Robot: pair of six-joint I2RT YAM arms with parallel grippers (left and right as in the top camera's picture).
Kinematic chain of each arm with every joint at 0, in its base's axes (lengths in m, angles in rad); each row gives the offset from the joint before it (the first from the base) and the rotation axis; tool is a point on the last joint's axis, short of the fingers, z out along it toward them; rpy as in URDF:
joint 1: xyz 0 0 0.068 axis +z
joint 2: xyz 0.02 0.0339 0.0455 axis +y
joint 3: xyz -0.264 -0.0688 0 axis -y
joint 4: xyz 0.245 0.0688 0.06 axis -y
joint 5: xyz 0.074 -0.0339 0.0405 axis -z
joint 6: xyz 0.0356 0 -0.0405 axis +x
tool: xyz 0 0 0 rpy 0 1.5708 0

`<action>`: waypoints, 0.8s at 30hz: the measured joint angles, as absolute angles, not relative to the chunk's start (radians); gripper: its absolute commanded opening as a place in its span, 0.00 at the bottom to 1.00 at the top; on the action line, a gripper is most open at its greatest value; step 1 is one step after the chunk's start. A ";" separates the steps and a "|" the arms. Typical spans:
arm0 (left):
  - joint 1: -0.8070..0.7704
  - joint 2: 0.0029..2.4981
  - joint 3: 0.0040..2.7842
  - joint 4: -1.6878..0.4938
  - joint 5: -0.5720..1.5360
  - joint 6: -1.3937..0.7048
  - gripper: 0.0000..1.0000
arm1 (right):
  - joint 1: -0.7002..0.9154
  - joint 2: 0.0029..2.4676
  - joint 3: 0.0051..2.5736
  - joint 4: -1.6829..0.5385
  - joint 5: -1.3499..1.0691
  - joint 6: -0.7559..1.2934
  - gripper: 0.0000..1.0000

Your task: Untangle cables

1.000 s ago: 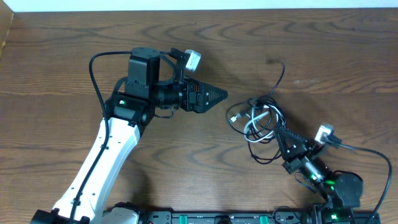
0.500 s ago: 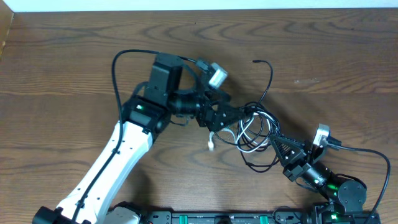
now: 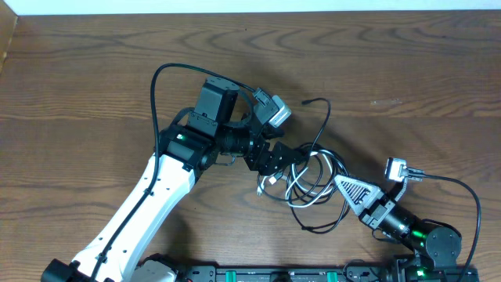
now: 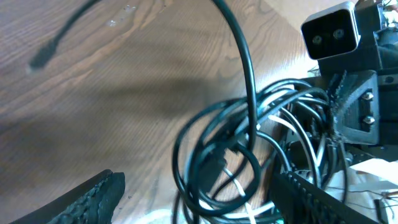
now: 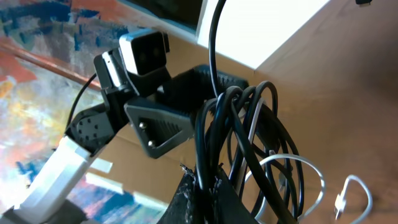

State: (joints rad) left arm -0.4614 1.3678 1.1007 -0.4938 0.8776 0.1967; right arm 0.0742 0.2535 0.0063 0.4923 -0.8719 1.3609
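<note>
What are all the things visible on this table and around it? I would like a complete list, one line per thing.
table: one, brown wood, fills the overhead view
cables: one tangled heap, black loops plus a white cord, exact number unclear, centre-right of the table
left arm: one, white and black, coming in from the bottom left
left claw: one, black, open, cables between its fingers
right arm: one, black, bottom right
right claw: one, black with a pale sheen from above, shut on cables at the heap's right edge
</note>
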 measured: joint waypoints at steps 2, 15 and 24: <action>-0.461 1.368 1.101 -0.494 0.867 0.206 0.80 | 0.074 0.253 0.006 0.493 -0.884 1.389 0.01; -0.463 1.367 1.101 -0.627 0.847 0.302 0.80 | 0.074 0.253 0.006 0.492 -0.894 1.489 0.01; -0.525 1.367 1.101 -0.647 0.808 0.383 0.79 | 0.074 0.253 0.006 0.492 -0.899 1.548 0.01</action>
State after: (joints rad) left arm -0.5255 1.3670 1.1007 -0.6472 0.8082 0.3832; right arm 0.0742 0.2535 0.0063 0.4919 -0.8986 1.5478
